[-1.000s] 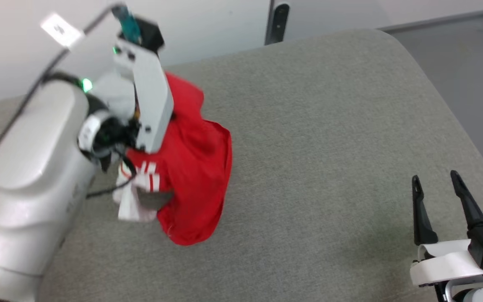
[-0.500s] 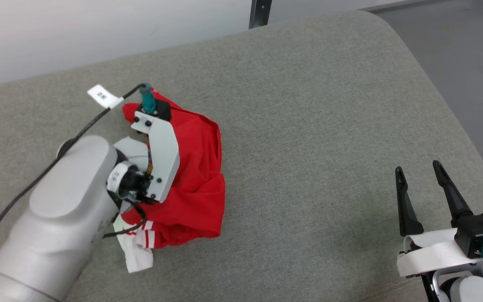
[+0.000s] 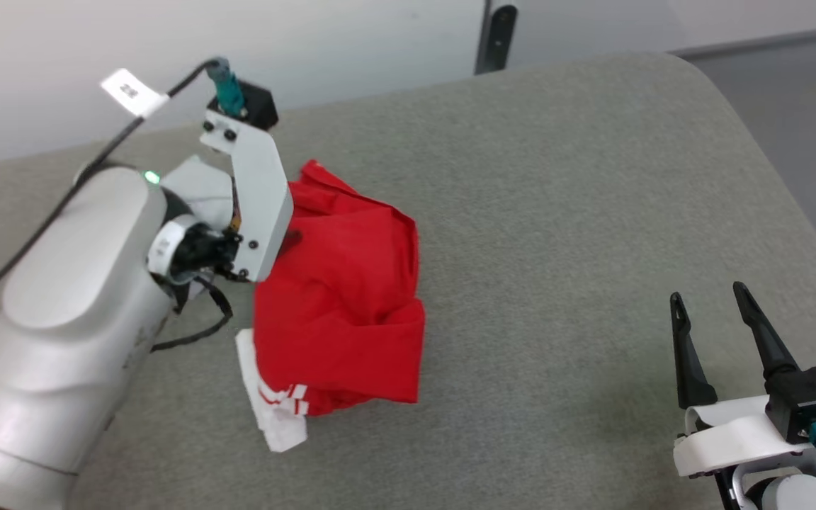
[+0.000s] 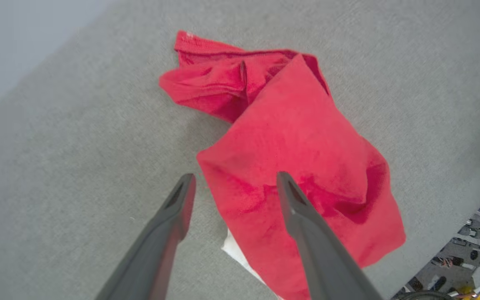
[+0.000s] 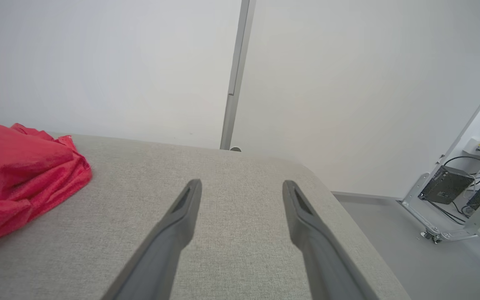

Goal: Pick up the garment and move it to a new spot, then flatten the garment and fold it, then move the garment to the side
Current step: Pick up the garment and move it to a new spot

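Note:
The garment [image 3: 344, 304] lies in a crumpled red heap on the grey padded surface, and a white sleeve with red-striped trim [image 3: 273, 411] sticks out at its near-left edge. In the left wrist view my left gripper [image 4: 236, 177] hangs open above the garment [image 4: 298, 146], with nothing between its fingers. From the head view the pale left wrist mount [image 3: 252, 191] hides those fingers. My right gripper [image 3: 707, 294] stands open and empty at the lower right, well clear of the cloth. In the right wrist view it [image 5: 242, 183] points along the surface, with the garment [image 5: 19, 166] at far left.
The grey padded surface [image 3: 557, 212] has a rounded right edge that drops to a grey floor [image 3: 805, 106]. A white wall and a dark post [image 3: 496, 35] stand behind it. A black cable with a white tag [image 3: 128, 91] runs off the left wrist. A box with cables [image 5: 448, 189] sits on the floor.
My left gripper has opened and let go of the garment, which now rests in a heap on the surface. The left wrist has stayed above the cloth. The head camera has shifted.

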### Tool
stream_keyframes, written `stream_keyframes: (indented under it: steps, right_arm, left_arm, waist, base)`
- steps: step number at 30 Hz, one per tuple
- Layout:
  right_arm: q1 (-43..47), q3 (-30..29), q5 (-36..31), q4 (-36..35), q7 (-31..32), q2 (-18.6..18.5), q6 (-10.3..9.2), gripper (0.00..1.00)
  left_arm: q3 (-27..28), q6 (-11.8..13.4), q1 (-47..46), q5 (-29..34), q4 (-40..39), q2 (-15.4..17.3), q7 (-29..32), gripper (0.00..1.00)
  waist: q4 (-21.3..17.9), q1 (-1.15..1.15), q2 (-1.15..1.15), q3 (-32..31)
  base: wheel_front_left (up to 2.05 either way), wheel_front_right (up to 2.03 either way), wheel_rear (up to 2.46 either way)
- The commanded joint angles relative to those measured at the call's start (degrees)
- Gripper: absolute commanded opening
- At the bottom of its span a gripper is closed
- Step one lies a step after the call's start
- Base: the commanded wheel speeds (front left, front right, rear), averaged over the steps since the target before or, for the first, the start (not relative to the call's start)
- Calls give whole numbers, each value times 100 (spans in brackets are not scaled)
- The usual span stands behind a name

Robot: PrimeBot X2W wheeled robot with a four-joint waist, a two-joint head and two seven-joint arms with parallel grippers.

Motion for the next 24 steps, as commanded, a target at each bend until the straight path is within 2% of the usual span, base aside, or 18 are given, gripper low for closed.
stream_keyframes:
  steps: [1, 5, 13, 16, 17, 24]
  right_arm:
    - [101, 5, -24, -39, -6, 12, -6, 100]
    - [175, 30, -61, -196, -6, 10, -6, 100]
    - [459, 175, -171, -358, -6, 10, -6, 100]
    - [571, 224, -219, -371, -6, 7, -6, 100]
    - [571, 224, -219, -371, -6, 7, -6, 100]
    - [769, 315, -231, -366, -6, 9, -6, 100]
  left_arm:
    - [66, -48, 67, -41, -131, 29, -156, 100]
    - [242, -226, 402, -156, -722, 173, -1013, 100]
    - [632, -308, 1555, 41, -1691, 472, -3514, 100]
    - [855, -157, 2073, 103, -1809, 439, -4365, 100]
    - [855, -157, 2073, 103, -1809, 439, -4365, 100]
    - [1208, 118, 3264, 307, -1907, 336, -6148, 100]
  waist:
    - [246, 0, 0, -199]
    - [488, 0, 0, -354]
    - [869, 0, 0, -788]
    - [965, 0, 0, -943]
    - [965, 0, 0, -943]
    - [1129, 0, 0, -1167]
  base:
    - [0, 0, 0]
    - [0, 0, 0]
    - [0, 0, 0]
    - [0, 0, 0]
    - [0, 0, 0]
    - [0, 0, 0]
